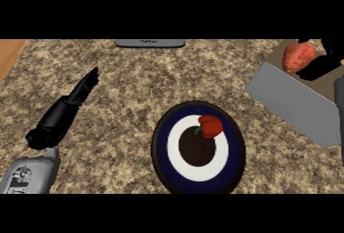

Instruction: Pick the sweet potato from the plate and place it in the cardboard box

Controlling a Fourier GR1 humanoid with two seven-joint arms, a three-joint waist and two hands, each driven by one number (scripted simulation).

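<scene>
The orange-red sweet potato (298,55) is at the top right, over the inside of the cardboard box (293,101), whose grey flap slants down toward the plate. My right hand (320,65) is pressed against the potato's right side with its fingers curled round it; part of the hand runs off the view's edge. The plate (232,157), dark blue with a white ring and a dark centre, lies at the lower middle and carries a red bell pepper (210,126). My left hand (82,88) rests open at the left, fingers straight and pointing away from me.
A grey device (149,43) sits at the counter's far edge, top middle. A strip of wood (10,53) borders the speckled counter at the top left. Speckled counter stretches between my left hand and the plate.
</scene>
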